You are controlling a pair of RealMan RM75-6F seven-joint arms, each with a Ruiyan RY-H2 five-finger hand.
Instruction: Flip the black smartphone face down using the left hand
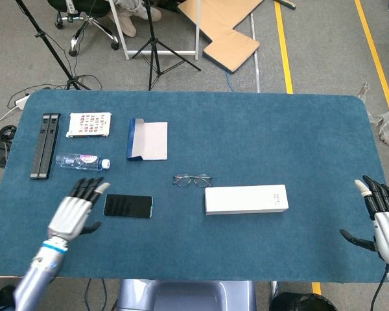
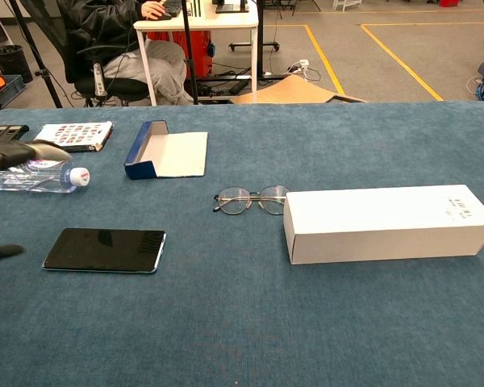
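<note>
I was on the approach: left hand [image 1: 73, 212] empty, fingers spread, just beside the black smartphone [image 1: 128, 206], which lay screen-up near the desk's front-left edge. Next I'd need a fingertip under its edge.

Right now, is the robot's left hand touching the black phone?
Apart. In the head view, blue tablecloth shows between the left hand and the black phone; the hand is open, just beside the phone's left end.

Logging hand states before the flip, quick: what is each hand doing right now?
Left hand: open, fingers spread, holding nothing, just left of the black rectangular smartphone.
Right hand: open, empty, at the table's right edge.
</note>
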